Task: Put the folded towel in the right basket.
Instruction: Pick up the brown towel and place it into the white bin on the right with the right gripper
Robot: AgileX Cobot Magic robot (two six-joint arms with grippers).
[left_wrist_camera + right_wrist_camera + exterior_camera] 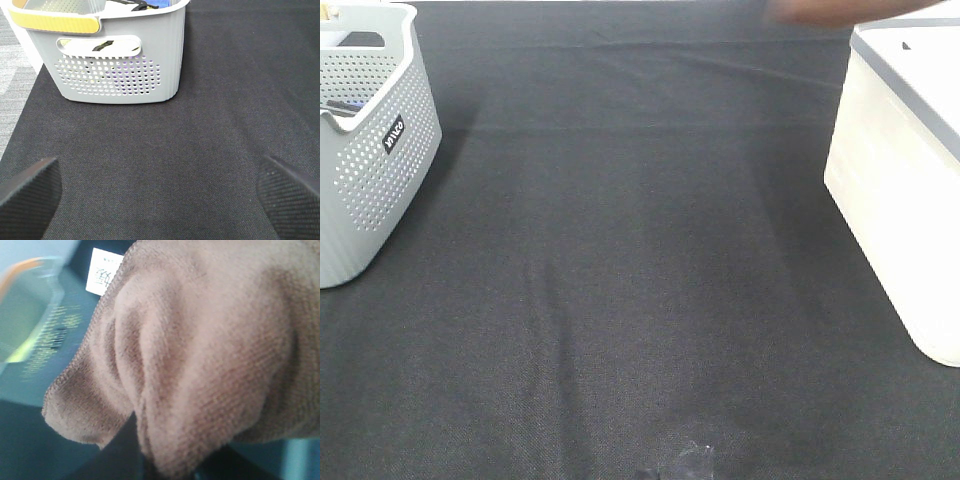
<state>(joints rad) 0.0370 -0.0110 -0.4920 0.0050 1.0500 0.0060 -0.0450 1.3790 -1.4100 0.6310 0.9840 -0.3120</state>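
Note:
The folded towel is brown and fills the right wrist view, hanging bunched right in front of the camera. It hides my right gripper's fingers, which hold it up. In the high view the towel is a brown blur at the top edge, just behind the back left corner of the right basket, a white box with a grey rim. My left gripper is open and empty, low over the black cloth, with its fingers wide apart.
A grey perforated left basket stands at the far left with items inside; it also shows in the left wrist view, straight ahead of the left gripper. A black cloth covers the table. A white label shows blurred behind the towel.

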